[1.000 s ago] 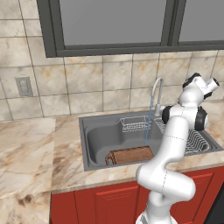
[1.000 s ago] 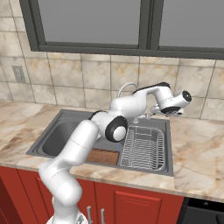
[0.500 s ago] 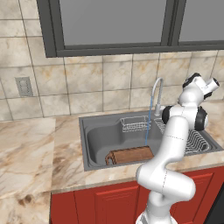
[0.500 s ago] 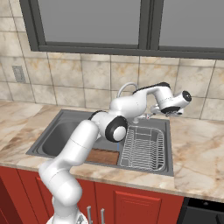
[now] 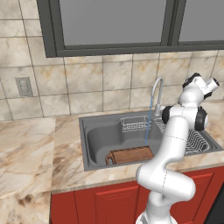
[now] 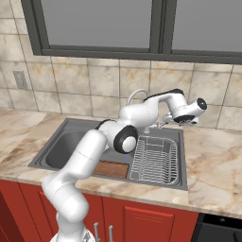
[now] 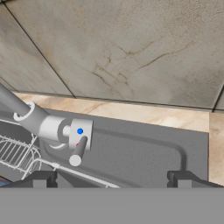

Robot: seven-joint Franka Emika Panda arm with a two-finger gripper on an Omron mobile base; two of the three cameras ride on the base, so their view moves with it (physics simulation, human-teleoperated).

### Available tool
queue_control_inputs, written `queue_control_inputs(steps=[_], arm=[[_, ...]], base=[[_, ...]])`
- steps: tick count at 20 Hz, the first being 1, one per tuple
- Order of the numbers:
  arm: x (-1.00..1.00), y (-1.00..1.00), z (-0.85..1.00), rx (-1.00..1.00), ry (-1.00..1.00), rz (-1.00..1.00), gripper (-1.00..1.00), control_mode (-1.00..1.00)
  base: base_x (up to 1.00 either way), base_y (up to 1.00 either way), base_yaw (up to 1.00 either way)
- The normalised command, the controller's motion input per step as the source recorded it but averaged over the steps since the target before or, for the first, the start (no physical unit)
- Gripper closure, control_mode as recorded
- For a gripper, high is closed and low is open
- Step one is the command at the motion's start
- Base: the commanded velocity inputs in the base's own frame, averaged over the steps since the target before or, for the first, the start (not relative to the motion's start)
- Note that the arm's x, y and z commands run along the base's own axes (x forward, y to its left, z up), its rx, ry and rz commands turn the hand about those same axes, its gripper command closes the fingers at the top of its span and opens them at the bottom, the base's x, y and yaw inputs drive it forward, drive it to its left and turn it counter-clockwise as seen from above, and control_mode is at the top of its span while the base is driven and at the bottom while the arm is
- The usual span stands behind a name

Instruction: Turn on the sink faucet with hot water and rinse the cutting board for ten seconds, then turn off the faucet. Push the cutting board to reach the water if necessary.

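The claw (image 7: 111, 178) hangs spread and empty near the rear right of the sink rim, its 2 dark finger tips (image 7: 41, 178) wide apart. The small silvery lever handle (image 7: 79, 151) of the faucet base lies just left of the gap, untouched.

Against the pictures from 1 second and 0.5 second back, nothing has shifted: arm, board and stream sit alike. My reading is that the rinse is under way and the arm is waiting out the 10 seconds before shutting off.

The slim silvery-white gooseneck sink faucet (image 5: 155, 89) arches over the large dark grey metal sink (image 5: 85, 125). The thin pale blue stream of water (image 5: 148, 124) falls to the right end of the reddish-brown wooden cutting board (image 5: 130, 155), which lies at the basin's front.

The left base view shows stream and board meeting. The right base view hides most of the board behind the arm. The hand view alone shows the lever and its blue dot.
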Motion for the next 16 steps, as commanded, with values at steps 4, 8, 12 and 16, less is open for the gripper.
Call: queue_control_inputs(steps=[4, 8, 12, 16], arm=[[0.0, 0.0, 0.0, 0.0, 0.0, 0.0, -1.0, -1.0], [0.0, 0.0, 0.0, 0.0, 0.0, 0.0, -1.0, -1.0], [0.0, 0.0, 0.0, 0.0, -0.01, 0.0, -1.0, -1.0], [0.0, 0.0, 0.0, 0.0, 0.0, 0.0, -1.0, -1.0]], base=[[0.0, 0.0, 0.0], [0.0, 0.0, 0.0], [0.0, 0.0, 0.0], [0.0, 0.0, 0.0]])
